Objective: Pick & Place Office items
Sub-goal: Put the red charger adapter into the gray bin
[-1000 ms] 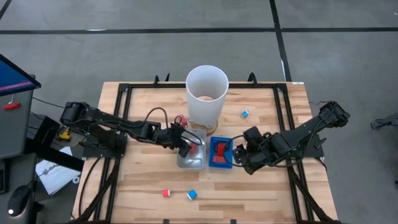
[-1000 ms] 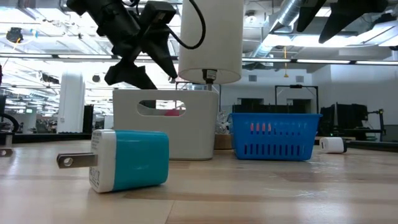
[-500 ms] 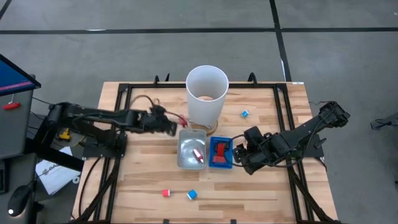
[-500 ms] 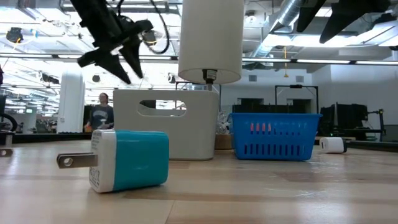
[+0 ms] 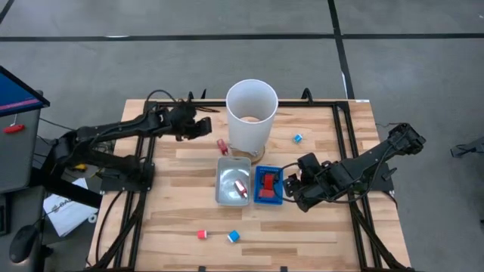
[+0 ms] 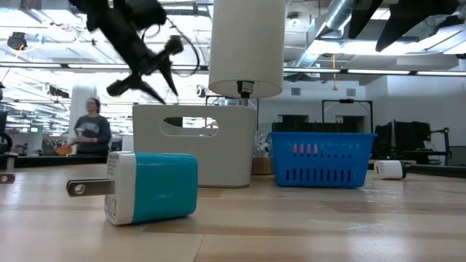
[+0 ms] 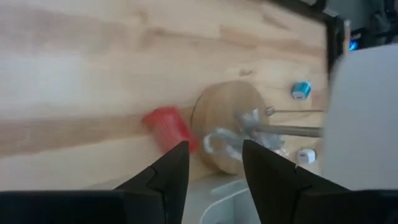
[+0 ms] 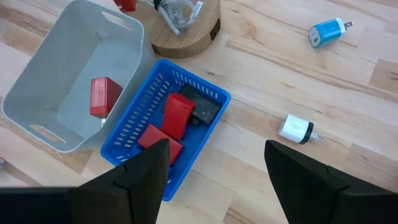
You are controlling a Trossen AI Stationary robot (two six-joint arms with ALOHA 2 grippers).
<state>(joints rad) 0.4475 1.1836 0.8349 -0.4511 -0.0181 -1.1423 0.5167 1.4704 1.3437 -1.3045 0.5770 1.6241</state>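
The office items are small pieces. One red block [image 8: 102, 96] lies in the silvery tray [image 5: 227, 175]. Red blocks [image 8: 176, 115] and a black piece [image 8: 202, 107] lie in the blue tray [image 5: 268, 198]. A red piece [image 7: 168, 126] rests on the table beside the white lamp's wooden base [image 7: 233, 134]. A red [image 5: 202, 234] and a blue piece [image 5: 233, 236] lie near the table's near edge. My left gripper [image 5: 203, 127] hovers partly open, left of the white lamp [image 5: 252, 113]. My right gripper [image 5: 290, 187] hovers open, right of the blue tray.
A blue charger [image 8: 328, 32] and a white charger [image 8: 296, 129] lie on the table right of the trays. A teal charger [image 6: 153, 185] lies close to the low camera. A black frame [image 5: 147, 151] runs around the table. A person [image 6: 91, 135] stands in the room behind.
My left gripper has drawn back from over the silvery tray, rising and moving toward the table's far-left, to beside the white lamp. The red block that was at its fingers now lies in the silvery tray. The right arm has kept still.
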